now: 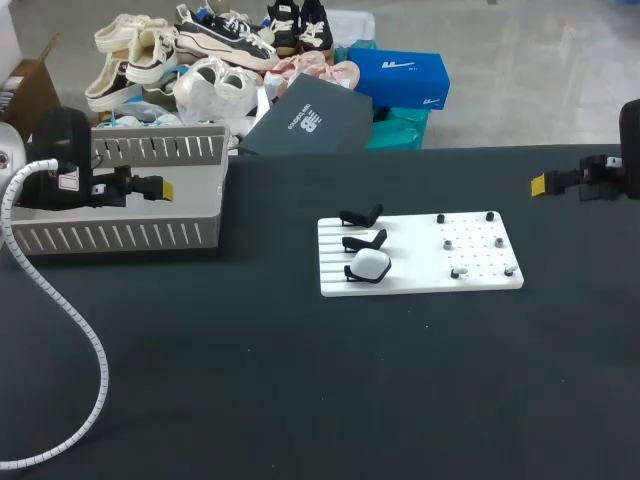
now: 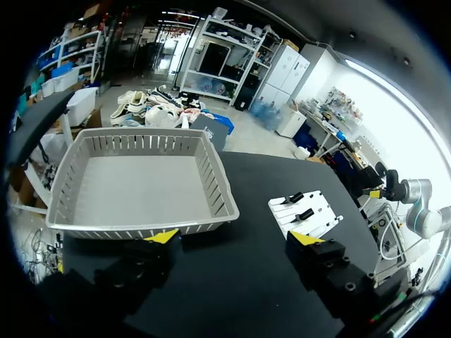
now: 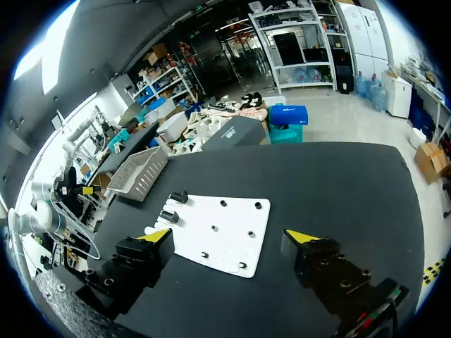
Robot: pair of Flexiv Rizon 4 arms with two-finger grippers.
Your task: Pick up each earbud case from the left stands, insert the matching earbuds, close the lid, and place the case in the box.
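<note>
A white board (image 1: pixel 420 255) lies mid-table with three black stands on its left part. The two farther stands (image 1: pixel 362 215) are bare. A white earbud case (image 1: pixel 370 264) rests on the nearest one. Small earbuds (image 1: pixel 448 243) sit among pegs on the board's right part. The grey slotted box (image 1: pixel 130 200) stands at the left. My left gripper (image 1: pixel 165 187) hovers open over the box, which shows in the left half of the left wrist view (image 2: pixel 141 186). My right gripper (image 1: pixel 540 183) hangs open at the far right, well away from the board (image 3: pixel 218 232). Both hold nothing.
A coiled white cable (image 1: pixel 70 320) runs from my left arm across the table's left front. A dark grey shoebox lid (image 1: pixel 305 120) leans at the table's far edge.
</note>
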